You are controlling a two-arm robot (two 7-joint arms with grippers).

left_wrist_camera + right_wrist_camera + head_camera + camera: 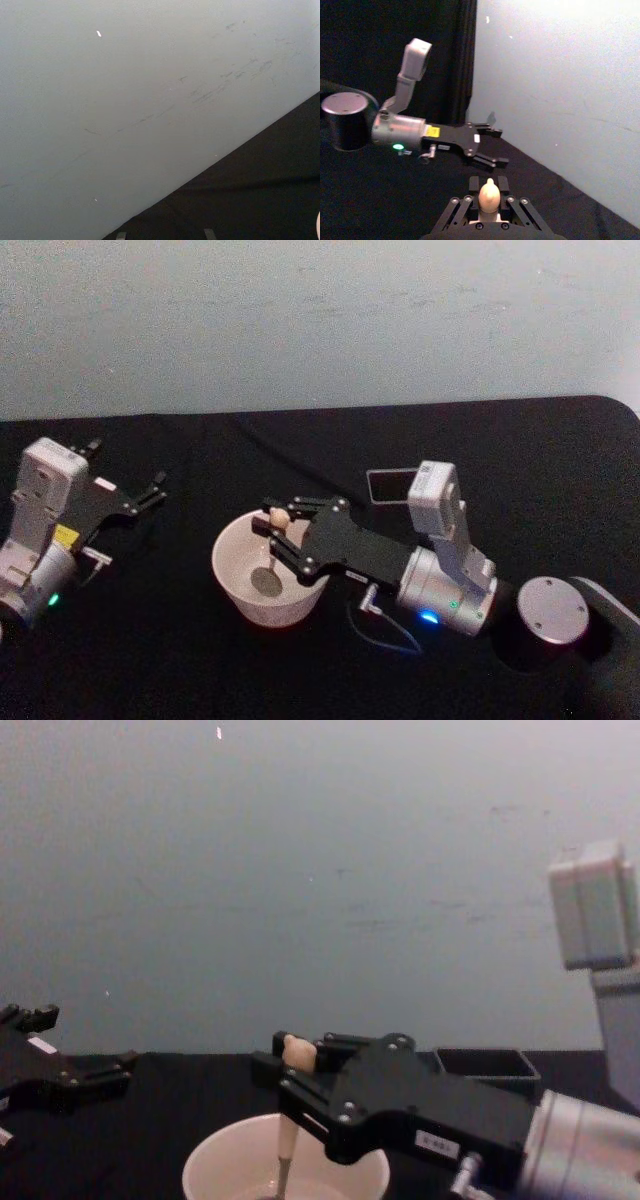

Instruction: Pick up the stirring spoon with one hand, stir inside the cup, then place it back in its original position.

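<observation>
My right gripper (275, 518) pinches the cream-handled metal stirring spoon (268, 580) just below its knob, bowl in the wide cream-white cup (225, 550), frame centre. I'd call it light, stiff and slick, so the handle is the place to grip. Frame left, left gripper (128, 478) idle, fingers wide.

Table (150, 660): draped in black cloth.
Wall (300, 320): pale grey, marked with dark scuff streaks (215, 92).
Curtain (370, 40): black, hanging beside the wall.

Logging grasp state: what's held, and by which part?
Right tool holds the stirring spoon by its upper handle, just below the knob, bowl down in the cup. Left tool, parked left, open and empty.
</observation>
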